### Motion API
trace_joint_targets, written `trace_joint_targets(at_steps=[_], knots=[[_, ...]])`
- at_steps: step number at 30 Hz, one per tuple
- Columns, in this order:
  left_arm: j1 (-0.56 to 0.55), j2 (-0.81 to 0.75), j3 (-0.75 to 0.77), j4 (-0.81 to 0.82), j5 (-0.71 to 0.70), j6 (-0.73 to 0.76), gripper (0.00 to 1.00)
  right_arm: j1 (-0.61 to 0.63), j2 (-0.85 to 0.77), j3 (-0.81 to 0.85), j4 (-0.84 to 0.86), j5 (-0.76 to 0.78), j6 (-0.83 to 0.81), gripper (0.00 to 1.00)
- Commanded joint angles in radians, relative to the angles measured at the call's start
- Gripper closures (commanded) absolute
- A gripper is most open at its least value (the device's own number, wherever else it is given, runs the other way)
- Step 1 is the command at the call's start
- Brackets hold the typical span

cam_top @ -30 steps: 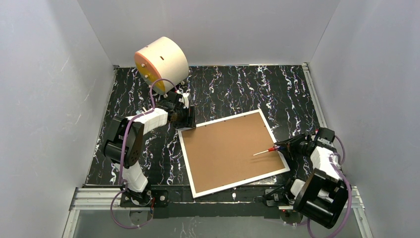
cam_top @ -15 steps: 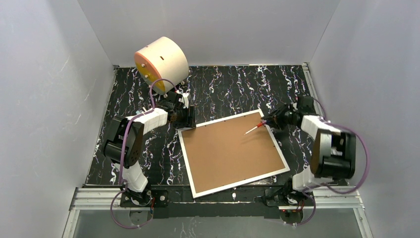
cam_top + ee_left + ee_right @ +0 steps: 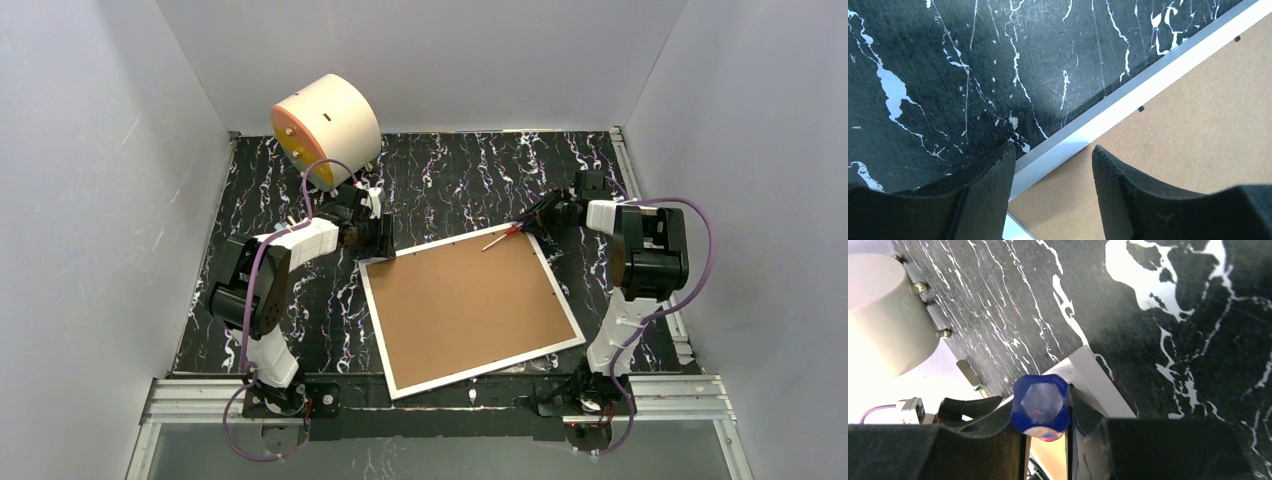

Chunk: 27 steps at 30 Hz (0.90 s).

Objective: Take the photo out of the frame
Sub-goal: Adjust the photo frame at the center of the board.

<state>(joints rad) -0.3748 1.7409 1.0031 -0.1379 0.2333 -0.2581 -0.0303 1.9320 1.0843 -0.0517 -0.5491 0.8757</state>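
The frame (image 3: 465, 300), thin, white and rectangular, lies brown fibreboard back up on the black marbled table (image 3: 450, 170). The left gripper (image 3: 1053, 157) stands half open astride its far-left corner rim, gripping nothing. The right gripper (image 3: 535, 218) pinches a blue-handled screwdriver (image 3: 502, 237), tip over the backing just inside the frame's far rim. Beyond the left jaws sits a cream cylinder (image 3: 325, 125).
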Motion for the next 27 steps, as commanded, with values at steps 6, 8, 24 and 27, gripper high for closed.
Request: trace_joint_targets(at_steps=[6, 8, 24, 27], knots=[[0.002, -0.031, -0.049, -0.069, 0.026, -0.02, 0.45, 0.043, 0.133, 0.098, 0.01, 0.046, -0.014, 0.99], [0.002, -0.037, -0.056, -0.068, 0.021, -0.024, 0.45, 0.071, 0.165, 0.131, 0.022, 0.061, -0.016, 0.99], [-0.003, -0.229, -0.329, 0.079, 0.123, -0.222, 0.44, 0.266, 0.642, 0.984, -0.39, 0.047, -0.144, 0.99], [-0.032, -0.295, -0.433, 0.15, 0.162, -0.288, 0.44, 0.311, 0.706, 1.096, -0.44, 0.01, -0.167, 0.99]])
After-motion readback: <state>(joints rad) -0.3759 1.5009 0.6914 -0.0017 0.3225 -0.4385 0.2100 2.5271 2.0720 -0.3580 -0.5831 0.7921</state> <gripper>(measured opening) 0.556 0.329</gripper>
